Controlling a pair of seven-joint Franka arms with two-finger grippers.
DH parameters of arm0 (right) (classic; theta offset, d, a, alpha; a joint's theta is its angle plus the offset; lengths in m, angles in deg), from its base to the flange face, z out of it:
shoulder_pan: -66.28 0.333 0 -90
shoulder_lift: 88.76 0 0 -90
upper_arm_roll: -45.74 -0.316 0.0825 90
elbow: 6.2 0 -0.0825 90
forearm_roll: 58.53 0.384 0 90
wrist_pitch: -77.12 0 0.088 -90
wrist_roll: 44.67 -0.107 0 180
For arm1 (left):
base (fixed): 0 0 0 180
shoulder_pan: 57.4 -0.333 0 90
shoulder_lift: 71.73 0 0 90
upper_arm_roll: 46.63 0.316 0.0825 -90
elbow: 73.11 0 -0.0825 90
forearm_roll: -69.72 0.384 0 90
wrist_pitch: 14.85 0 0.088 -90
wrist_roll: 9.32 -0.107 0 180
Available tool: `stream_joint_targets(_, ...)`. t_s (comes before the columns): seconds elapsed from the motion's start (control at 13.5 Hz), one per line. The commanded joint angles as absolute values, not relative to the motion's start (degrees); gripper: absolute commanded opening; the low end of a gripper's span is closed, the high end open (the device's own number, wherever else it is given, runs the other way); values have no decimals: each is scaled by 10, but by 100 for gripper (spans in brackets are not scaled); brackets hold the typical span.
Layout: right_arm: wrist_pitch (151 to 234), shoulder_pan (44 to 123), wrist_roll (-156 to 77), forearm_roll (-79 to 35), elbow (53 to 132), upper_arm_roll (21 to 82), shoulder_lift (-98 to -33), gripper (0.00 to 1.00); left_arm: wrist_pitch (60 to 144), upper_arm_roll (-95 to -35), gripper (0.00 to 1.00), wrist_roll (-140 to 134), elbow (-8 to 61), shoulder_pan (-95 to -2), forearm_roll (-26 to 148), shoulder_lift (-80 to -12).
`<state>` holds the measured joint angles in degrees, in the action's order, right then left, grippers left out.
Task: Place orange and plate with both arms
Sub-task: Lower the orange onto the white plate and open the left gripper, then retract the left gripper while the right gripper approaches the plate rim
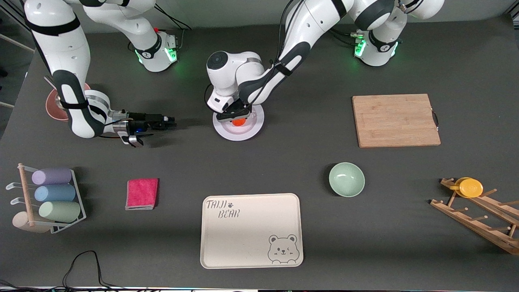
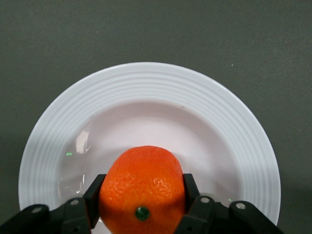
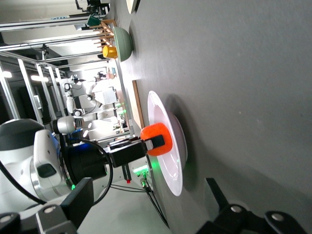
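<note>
**Orange over the plate, not yet let go**

From where I stand, the left arm reaches from its base to the middle of the table, and the left gripper (image 1: 237, 117) hangs low over the plate (image 1: 250, 129) with the orange (image 1: 239, 121) clamped between its fingers. In the left wrist view the two dark fingers (image 2: 93, 194) press against either side of the fruit (image 2: 142, 190), parted only as wide as the orange itself. The fruit sits above the plate's (image 2: 243, 131) shallow centre, a little toward the rim nearest the gripper. Whether it already touches the plate I cannot tell; the right wrist view shows the orange (image 3: 157, 139) very close to the plate's (image 3: 168, 122) face, with hardly a gap, if any.

The right gripper (image 1: 168, 121) lies low above the bare table, near the plate on the side toward the right arm's end, pointing at the rim but well short of it. Its fingers look parted and hold nothing; this arm is moving.

So I would judge the orange's half of the job nearly done: it has reached the plate and only needs releasing. What is left, as I read it, is for the left fingers to open and lift clear, and then for the plate itself to be handled, probably by the right arm. Where it should go the scene does not say.
</note>
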<state>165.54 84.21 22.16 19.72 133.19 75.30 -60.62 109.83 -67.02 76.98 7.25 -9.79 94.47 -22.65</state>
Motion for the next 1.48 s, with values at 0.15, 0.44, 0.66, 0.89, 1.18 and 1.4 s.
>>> stream_joint_targets(0.15,1634,846,261,227,1348,757,-585,100,1088,-665,100,766,56,-87,955,-227)
stream_joint_targets(0.44,1633,850,263,251,1352,753,-573,100,1005,-677,100,751,55,-105,932,-298)
stream_joint_targets(0.66,1633,851,282,266,1354,744,-562,100,902,-686,100,676,61,-162,841,-408)
stream_joint_targets(0.89,1634,857,299,305,1361,722,-553,100,818,-687,100,629,65,-227,811,-493)
stream_joint_targets(1.18,1634,877,301,331,1370,721,-554,100,736,-685,100,473,73,-362,757,-563)
stream_joint_targets(1.4,1636,901,304,362,1375,721,-553,100,704,-684,100,369,72,-459,749,-592)
